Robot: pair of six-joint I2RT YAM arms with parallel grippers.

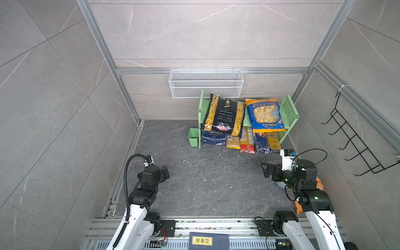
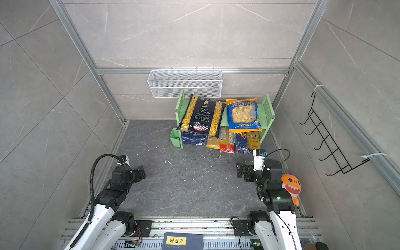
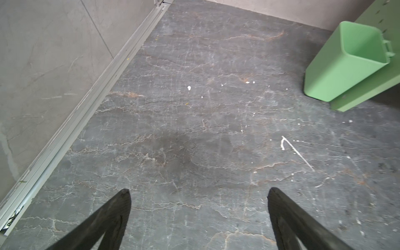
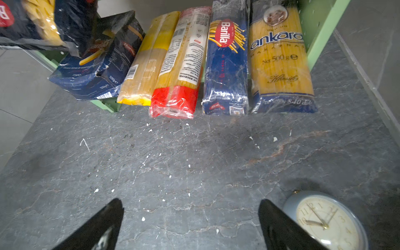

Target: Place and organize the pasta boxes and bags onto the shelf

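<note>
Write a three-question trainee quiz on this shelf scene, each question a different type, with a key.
1. True or false: the black penne bag lies on the top tier of the shelf.
2. How many slim spaghetti packs lie under that tier beside the blue box? A two, B four, C six.
3. Fill in: the left claw and right claw both stand ____, holding nothing.
Key: 1 true; 2 B; 3 open.
</note>
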